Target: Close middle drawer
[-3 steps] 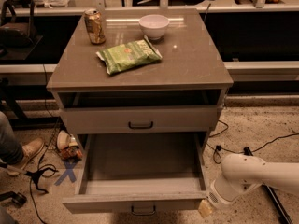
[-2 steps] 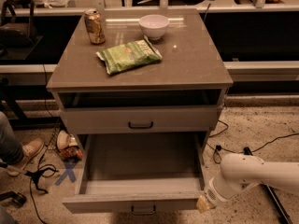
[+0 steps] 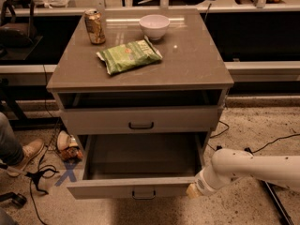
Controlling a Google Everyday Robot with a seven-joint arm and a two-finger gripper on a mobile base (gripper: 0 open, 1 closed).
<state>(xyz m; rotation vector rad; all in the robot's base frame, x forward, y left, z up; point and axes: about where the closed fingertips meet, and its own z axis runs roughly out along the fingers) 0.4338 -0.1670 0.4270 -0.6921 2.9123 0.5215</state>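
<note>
Camera view: claw (image 3: 191,191), can't tell if open, at near-right end of the pulled-out middle drawer (image 3: 112,189) front, likely placed to push it shut.

End effector (image 3: 191,191), mostly hidden, at front corner of middle drawer (image 3: 112,188)

On the table (image 3: 197,69), the can (image 3: 94,26) stands at rear left, the bowl (image 3: 154,26) to its right, and the crisp bag (image 3: 130,55) before both. Below the uppermost drawer (image 3: 103,121), the middle drawer (image 3: 103,189) projects forward. The pincer (image 3: 191,191) sits just beside that drawer's front right corner. A shoe (image 3: 28,151) lies on the floor to the left.
</note>
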